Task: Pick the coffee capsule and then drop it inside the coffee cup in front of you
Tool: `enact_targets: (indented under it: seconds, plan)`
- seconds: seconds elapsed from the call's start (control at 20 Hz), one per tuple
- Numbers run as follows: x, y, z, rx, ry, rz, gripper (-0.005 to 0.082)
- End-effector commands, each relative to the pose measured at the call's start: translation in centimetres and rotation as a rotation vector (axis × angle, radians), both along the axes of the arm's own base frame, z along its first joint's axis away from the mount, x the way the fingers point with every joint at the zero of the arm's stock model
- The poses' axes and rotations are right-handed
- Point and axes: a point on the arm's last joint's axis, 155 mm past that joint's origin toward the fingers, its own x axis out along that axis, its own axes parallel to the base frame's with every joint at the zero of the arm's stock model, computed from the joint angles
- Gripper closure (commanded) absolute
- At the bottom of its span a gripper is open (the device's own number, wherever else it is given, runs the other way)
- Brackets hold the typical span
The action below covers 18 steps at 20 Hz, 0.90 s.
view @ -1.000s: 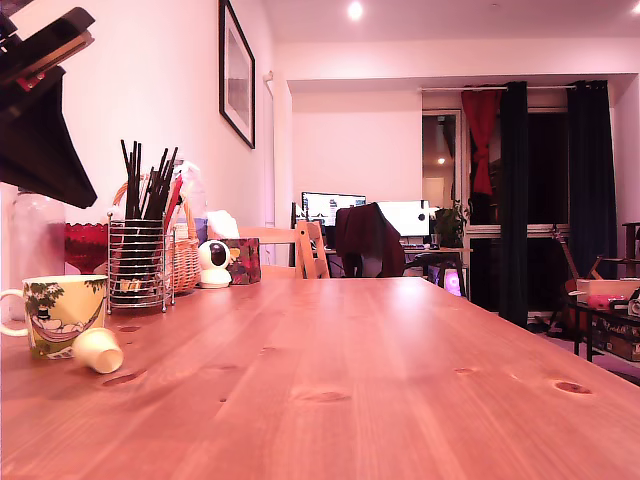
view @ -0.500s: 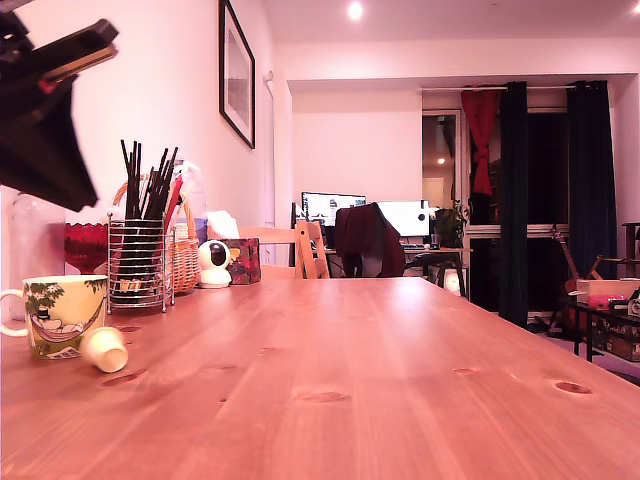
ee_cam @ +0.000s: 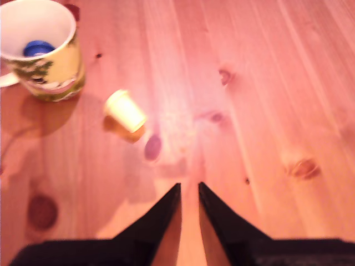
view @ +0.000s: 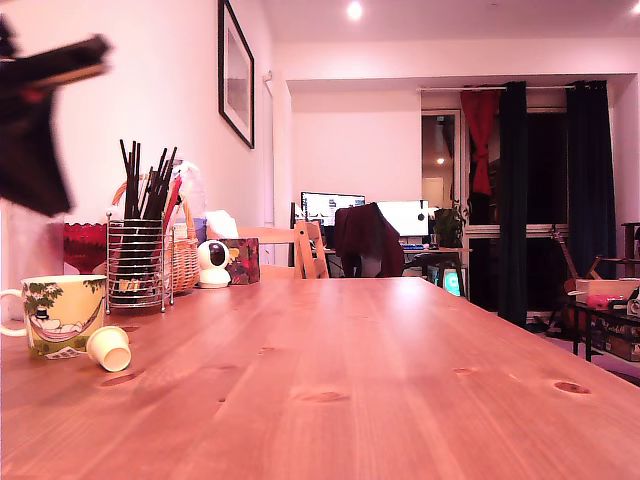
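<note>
**Capsule in the cup, gripper high above the table**

Capsule, blue, lies at the bottom of the cup; only the wrist view shows it, a small blue patch against the white inside. In the exterior view the cup stands upright at that view's left edge, its handle partly cut off by the frame, and its wall hides the capsule. The print shows green leaves and a figure in a hammock; no writing on it can be read.

Just beside the cup a pale yellow pod lies on its side on the wooden table, close to the cup but apart from it in the wrist view.

The gripper hangs over bare wood, its two dark fingers nearly together with a thin gap and nothing between them. In the exterior view it is a dark, motion-blurred shape at the upper left, well above the cup and partly out of frame.

Behind the cup stands a wire holder of dark sticks, then a wicker basket, a small white camera and a patterned box whose print is too small to read.
</note>
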Motion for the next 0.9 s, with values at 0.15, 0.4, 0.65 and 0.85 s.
enact_targets:
  seconds: [0.15, 0.4, 0.65, 0.85]
  plan:
    - [-2.1, 2.1, -0.5, -0.037, -0.064, 0.025, 0.0638]
    - [-2.8, 4.2, 0.3, -0.058, -0.092, 0.116, 0.0342]
    - [-2.5, 4.3, 0.6, -0.061, -0.107, 0.130, 0.0341]
    - [-1.9, 4.0, 1.1, -0.074, -0.131, 0.129, 0.0309]
